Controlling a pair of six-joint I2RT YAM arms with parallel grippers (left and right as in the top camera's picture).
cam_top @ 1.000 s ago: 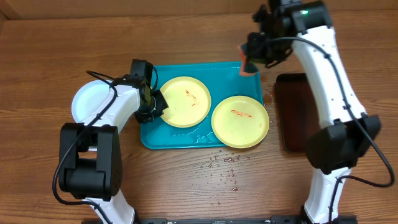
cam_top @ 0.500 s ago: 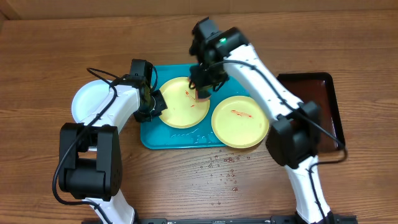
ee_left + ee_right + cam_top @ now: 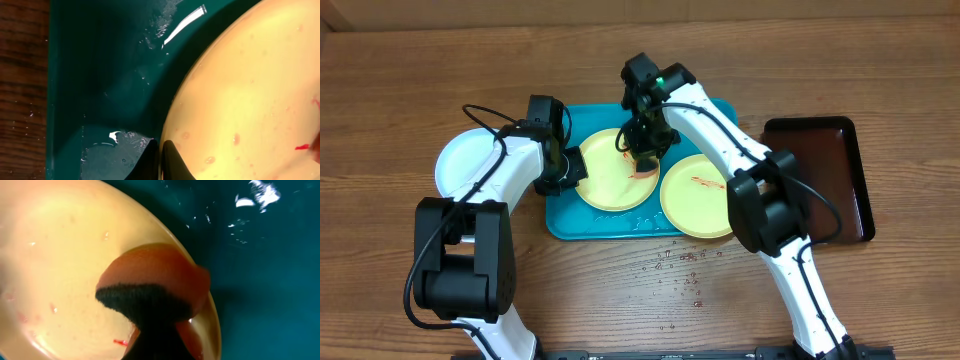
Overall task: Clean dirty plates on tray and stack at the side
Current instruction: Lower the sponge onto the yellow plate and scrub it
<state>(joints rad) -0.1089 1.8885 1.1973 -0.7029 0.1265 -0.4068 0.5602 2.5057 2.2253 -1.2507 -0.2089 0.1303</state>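
The left gripper (image 3: 161, 159) is pinched narrow on the rim of a yellow-green plate (image 3: 240, 100), with a finger on each side of the edge. Only its fingertips enter the wrist view, cut off at the bottom. The right gripper (image 3: 645, 150) clamps an orange sponge (image 3: 152, 287) with a dark scouring face, pressed onto the same plate near its edge (the fingers are mostly lost in a blurred dark mass below the sponge). Small red smears show on the plate, some partly hidden by the sponge.

That plate lies in the turquoise tray (image 3: 595, 115), whose floor glistens wet. A second yellow-green plate (image 3: 705, 200) with a red streak sits beside it, its right edge hidden under the right arm. A whitish plate (image 3: 455, 165) rests on the table (image 3: 420, 60) left of the tray, partly covered by the left arm. A dark tray (image 3: 820, 150) lies to the right.
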